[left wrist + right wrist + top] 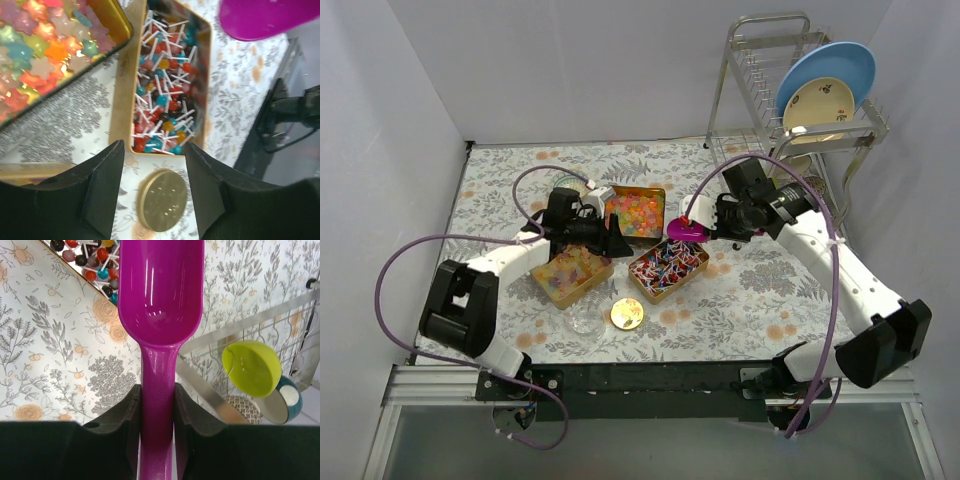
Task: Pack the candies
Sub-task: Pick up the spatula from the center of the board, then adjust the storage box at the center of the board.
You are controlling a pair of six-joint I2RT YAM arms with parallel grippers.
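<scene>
Candies [620, 250] sit loose in three open gold tins [121, 110] mid-bench: bright jellies [637, 212] toward the far edge, pale gummies [572, 274] toward the left edge, wrapped pieces [668, 268] nearest the near edge. All are small and light, too many to pinch one by one, so bulk transfer only. The jellies are star-shaped and look soft, and I expect them to be tacky and clump. The wrapped pieces look like tiny balls on thin white sticks: hard, slippery, likely to tangle and spill off a shallow load. The right end effector [157, 395] is clamped on the handle of the magenta scoop [161, 290], just behind the bowl. That is a good hold, short lever, but the handle is glossy rigid plastic and may twist under load. The bowl is empty and sits just beside the far end of the wrapped-pieces tin; I can't tell whether it touches the bench [740, 310]. The left end effector [152, 150] is half open with nothing in it, above the gold lid [162, 200] at the near end of that tin. Dig low and level, and take partial loads.
</scene>
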